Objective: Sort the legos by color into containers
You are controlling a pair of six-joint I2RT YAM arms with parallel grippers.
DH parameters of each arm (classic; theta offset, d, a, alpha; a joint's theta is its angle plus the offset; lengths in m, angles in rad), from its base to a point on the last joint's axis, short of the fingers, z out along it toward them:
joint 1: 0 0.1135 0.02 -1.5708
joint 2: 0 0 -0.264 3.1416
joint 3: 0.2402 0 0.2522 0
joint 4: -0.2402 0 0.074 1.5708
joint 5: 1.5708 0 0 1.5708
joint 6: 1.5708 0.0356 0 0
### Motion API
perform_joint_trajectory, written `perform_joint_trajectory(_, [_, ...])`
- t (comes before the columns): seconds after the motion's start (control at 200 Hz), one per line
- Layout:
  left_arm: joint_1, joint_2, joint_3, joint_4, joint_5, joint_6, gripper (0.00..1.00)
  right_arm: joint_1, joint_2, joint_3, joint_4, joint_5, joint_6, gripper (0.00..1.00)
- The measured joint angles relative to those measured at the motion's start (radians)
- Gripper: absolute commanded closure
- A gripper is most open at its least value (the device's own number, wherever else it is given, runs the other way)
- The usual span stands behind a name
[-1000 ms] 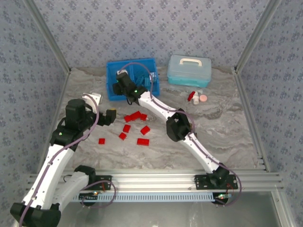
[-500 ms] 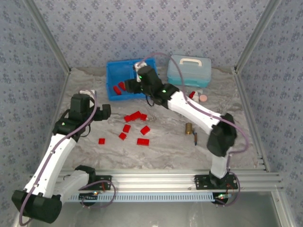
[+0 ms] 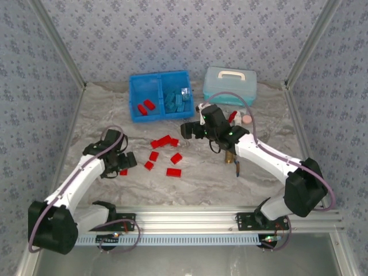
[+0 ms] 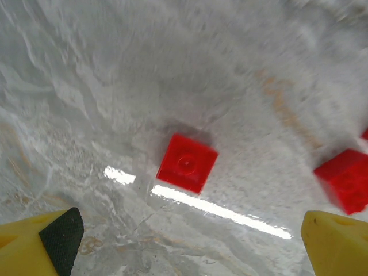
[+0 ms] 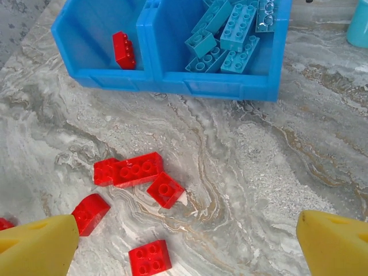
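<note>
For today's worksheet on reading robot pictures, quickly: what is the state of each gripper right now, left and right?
Left gripper: open, holding nothing, poised over a red lego.
Right gripper: open, holding nothing.

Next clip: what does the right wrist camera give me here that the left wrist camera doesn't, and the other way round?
Right wrist view: the blue tray, a red brick in its left compartment, light blue bricks in its right one, and a cluster of red bricks on the table.
Left wrist view: a close look at one small square red brick, with another red brick at the right edge.
Both: marbled tabletop, unsorted red bricks, and an open, empty claw: right claw, left claw.
</note>
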Motion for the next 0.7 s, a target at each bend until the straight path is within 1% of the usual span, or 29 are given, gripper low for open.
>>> perform_joint_trajectory(0.06, [0.000,0.039,-0.011,0.010,0.002,-0.008,0.01,-0.006,-0.003,0.000,0.012,-0.013,0.007,0.00])
perform_joint_trajectory(0.1, [0.000,0.065,-0.014,0.021,0.002,-0.013,0.04,-0.008,-0.007,0.000,0.021,-0.021,0.012,0.00])
perform_joint_trajectory(0.245, [0.003,0.166,-0.022,0.087,0.002,-0.030,0.19,-0.015,-0.015,0.001,0.036,-0.035,0.026,0.00])
perform_joint_trajectory(0.35, [0.011,0.207,-0.032,0.135,0.000,-0.027,0.31,-0.018,-0.017,0.001,0.037,-0.043,0.035,0.00])
perform_joint_trajectory(0.45, [0.020,0.244,-0.040,0.171,0.002,-0.029,0.39,-0.019,-0.021,0.001,0.037,-0.049,0.050,0.00])
perform_joint_trajectory(0.505, [0.020,0.258,-0.047,0.193,0.002,-0.032,0.41,-0.019,-0.024,0.001,0.036,-0.051,0.057,0.00])
perform_joint_trajectory(0.7, [0.020,0.262,-0.080,0.240,0.012,-0.033,0.42,-0.019,-0.032,0.001,0.036,-0.057,0.076,0.00])
